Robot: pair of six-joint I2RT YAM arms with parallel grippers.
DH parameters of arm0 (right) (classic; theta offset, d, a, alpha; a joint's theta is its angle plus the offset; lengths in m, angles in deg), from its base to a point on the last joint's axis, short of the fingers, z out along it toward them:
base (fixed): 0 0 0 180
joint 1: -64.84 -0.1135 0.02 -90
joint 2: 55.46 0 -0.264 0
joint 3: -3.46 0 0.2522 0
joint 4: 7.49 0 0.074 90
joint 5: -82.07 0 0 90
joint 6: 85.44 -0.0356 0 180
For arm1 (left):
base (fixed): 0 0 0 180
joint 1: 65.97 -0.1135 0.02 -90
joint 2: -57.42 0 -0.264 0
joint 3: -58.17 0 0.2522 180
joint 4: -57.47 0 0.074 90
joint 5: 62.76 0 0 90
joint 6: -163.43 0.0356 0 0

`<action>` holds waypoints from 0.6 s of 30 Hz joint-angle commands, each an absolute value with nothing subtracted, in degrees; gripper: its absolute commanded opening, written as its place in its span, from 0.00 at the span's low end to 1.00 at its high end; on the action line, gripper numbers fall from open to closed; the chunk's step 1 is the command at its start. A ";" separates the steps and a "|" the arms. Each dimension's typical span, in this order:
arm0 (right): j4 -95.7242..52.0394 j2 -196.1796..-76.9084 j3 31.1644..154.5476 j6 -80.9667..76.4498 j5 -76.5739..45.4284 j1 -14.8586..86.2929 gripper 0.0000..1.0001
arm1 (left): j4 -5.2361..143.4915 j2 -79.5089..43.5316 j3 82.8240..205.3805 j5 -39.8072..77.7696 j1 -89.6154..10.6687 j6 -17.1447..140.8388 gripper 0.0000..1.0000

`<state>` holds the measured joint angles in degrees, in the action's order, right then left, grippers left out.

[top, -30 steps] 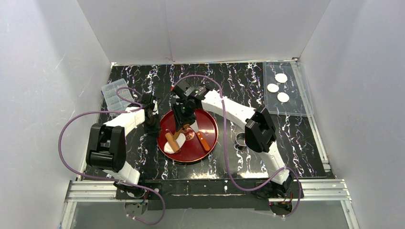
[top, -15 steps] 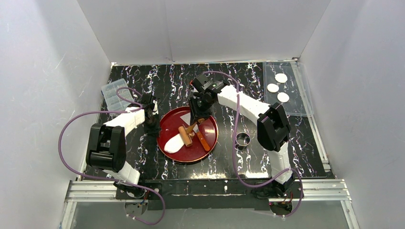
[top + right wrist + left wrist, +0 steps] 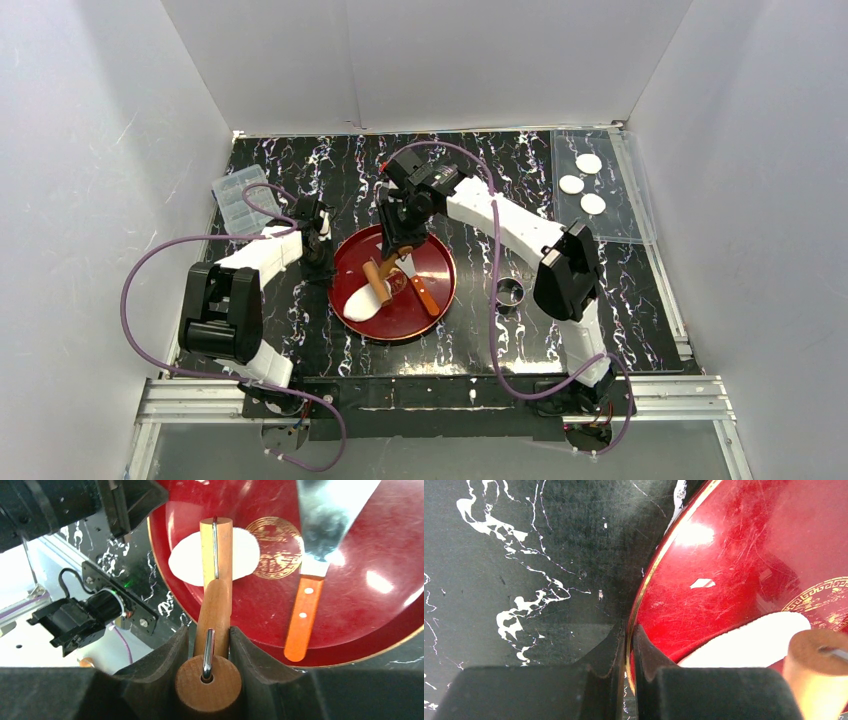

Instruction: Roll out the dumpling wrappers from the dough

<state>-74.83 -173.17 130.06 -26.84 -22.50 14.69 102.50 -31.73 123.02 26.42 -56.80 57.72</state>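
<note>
The dough (image 3: 358, 302) is a flattened white oblong on the left half of the red plate (image 3: 440, 270). A wooden roller (image 3: 380, 282) lies across it. My right gripper (image 3: 398, 245) is shut on the roller's handle (image 3: 215, 610); in the right wrist view the roller's far barrel (image 3: 216, 542) rests on the dough (image 3: 185, 560). My left gripper (image 3: 318, 260) is shut on the plate's left rim (image 3: 640, 605), one finger on each side of the gold edge. Three dumpling wrappers (image 3: 572, 184) lie on a clear sheet at the back right.
An orange-handled scraper (image 3: 424, 292) lies on the plate to the right of the roller. A small metal ring (image 3: 510, 293) stands on the black marbled table right of the plate. A clear plastic box (image 3: 240, 196) sits at the back left. White walls enclose the table.
My right arm has run the roller from the dough's near-left end up toward the plate's middle, then slightly back. The dough is about as long as before. The left gripper has stayed on the rim.
</note>
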 commanded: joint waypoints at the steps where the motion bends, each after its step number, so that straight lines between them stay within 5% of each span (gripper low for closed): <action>1: -72.14 -172.19 131.72 -28.49 -28.70 12.50 0.01 | 102.66 -29.08 122.87 30.52 -57.11 58.66 0.00; 18: -73.22 -178.96 135.03 -27.00 -30.23 10.27 0.01 | 102.67 -29.47 122.47 29.95 -57.18 58.40 0.00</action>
